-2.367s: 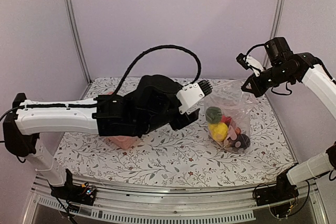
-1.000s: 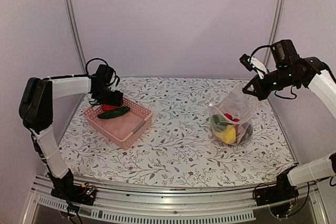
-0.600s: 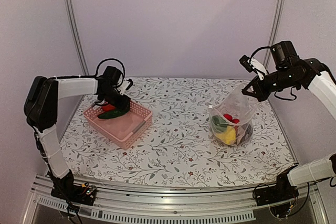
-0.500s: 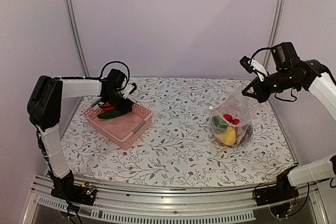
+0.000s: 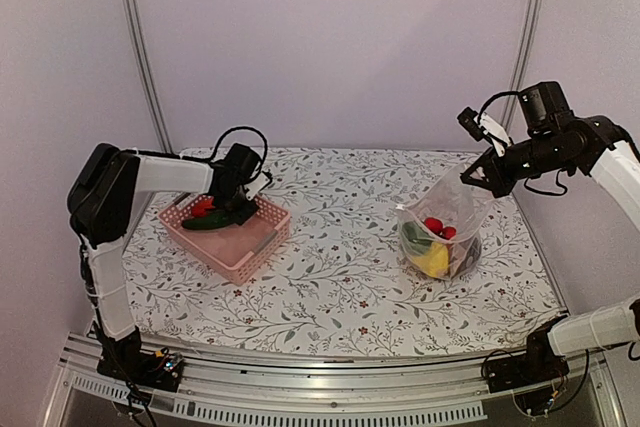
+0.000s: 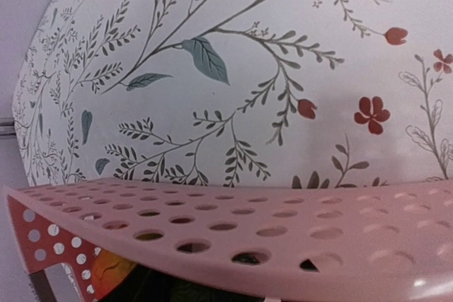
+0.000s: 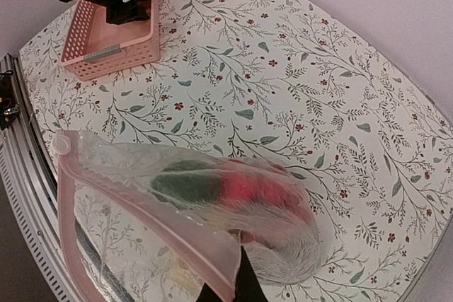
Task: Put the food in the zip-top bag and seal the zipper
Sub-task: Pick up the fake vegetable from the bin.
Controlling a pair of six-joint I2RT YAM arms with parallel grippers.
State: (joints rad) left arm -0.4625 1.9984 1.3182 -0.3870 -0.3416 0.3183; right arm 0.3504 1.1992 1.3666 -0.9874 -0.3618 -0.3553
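Floral table (image 5: 330, 282): the right gripper (image 5: 477, 169), clamped on the zip-top bag (image 5: 447, 209) at its rim, holds the mouth open for loading, and food (image 5: 432, 247) lies inside. The left gripper (image 5: 238, 209) dips in the pink basket (image 5: 240, 252) — open or not, I cannot tell.

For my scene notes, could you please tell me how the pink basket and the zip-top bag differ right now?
The pink basket is opaque, the zip-top bag clear. The basket rests flat on the table; the bag is held up by the right tool. Both hold toy food.
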